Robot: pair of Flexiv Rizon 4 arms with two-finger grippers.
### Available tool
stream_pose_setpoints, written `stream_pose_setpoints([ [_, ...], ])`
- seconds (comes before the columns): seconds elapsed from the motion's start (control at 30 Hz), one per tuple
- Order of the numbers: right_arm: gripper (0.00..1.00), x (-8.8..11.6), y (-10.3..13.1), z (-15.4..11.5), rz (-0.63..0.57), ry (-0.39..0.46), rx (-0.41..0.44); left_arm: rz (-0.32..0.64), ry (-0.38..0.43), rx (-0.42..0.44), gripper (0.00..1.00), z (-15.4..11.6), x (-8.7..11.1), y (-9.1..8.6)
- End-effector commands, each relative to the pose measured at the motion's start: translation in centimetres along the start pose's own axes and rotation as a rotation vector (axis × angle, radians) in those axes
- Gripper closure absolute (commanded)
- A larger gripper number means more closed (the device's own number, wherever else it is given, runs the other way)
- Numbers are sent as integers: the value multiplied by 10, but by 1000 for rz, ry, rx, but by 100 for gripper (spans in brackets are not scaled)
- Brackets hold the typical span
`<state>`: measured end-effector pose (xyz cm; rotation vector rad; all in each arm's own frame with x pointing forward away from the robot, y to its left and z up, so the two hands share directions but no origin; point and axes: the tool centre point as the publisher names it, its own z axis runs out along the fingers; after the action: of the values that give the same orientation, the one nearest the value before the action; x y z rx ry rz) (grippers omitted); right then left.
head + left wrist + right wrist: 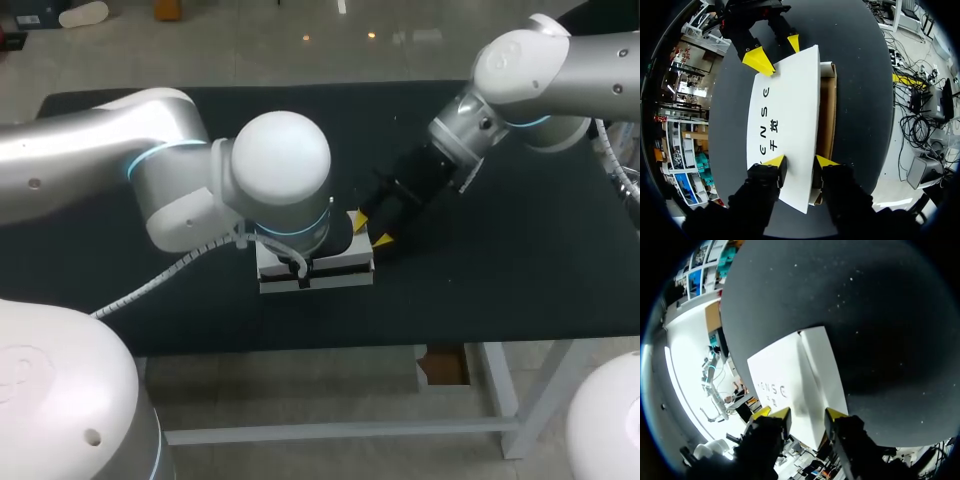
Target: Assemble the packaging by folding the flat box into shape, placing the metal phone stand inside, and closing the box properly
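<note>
I have the box (340,266) sitting near the middle of the dark surface (520,260), with both arms on it. My left arm (170,170) comes in from the left and its wrist hangs straight over the box, hiding most of it in the head view. My right arm (530,60) reaches in from the far right corner, and the right gripper (370,229) is at the box's right end.

From the left wrist, the white lid (790,110) with black print lies tilted over the box. One long side is not down, and the brown inner wall (827,115) shows along it. The left gripper (800,161) is at the near end, moderately spread. One fingertip (774,161) sits over the white lid and the other is over the brown side, so the lid's free edge runs between them. It holds the box's long side and the lid edge there. At the far end the right gripper (776,51) stands apart, with both yellow tips against the lid's end edge.

From the right wrist, the right gripper (805,413) has a medium gap between its tips. The white box (795,380) lies just ahead, its end reaching in between them, with dark surface beyond. I cannot see the phone stand in any view.
</note>
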<state>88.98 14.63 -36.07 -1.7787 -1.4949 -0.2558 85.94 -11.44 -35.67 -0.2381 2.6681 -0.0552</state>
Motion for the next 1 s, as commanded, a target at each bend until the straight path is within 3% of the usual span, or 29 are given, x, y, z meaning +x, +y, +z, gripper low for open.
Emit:
stream_pose_setpoints([
  [0.03, 55, 0, 0, 1, -2, 3, 2, -1, -1, 2, 63, 3, 2, 0],
  [0.87, 57, -4, -9, -12, -7, 22, -39, 5, 8, 8, 56, 4, 7, 0],
  [0.9, 60, -4, -10, -14, -7, 23, -46, 4, 8, 8, 56, 4, 7, 0],
  [1.0, 86, -5, -13, -17, -9, 29, -65, 3, 8, 8, 56, 4, 7, 1],
])
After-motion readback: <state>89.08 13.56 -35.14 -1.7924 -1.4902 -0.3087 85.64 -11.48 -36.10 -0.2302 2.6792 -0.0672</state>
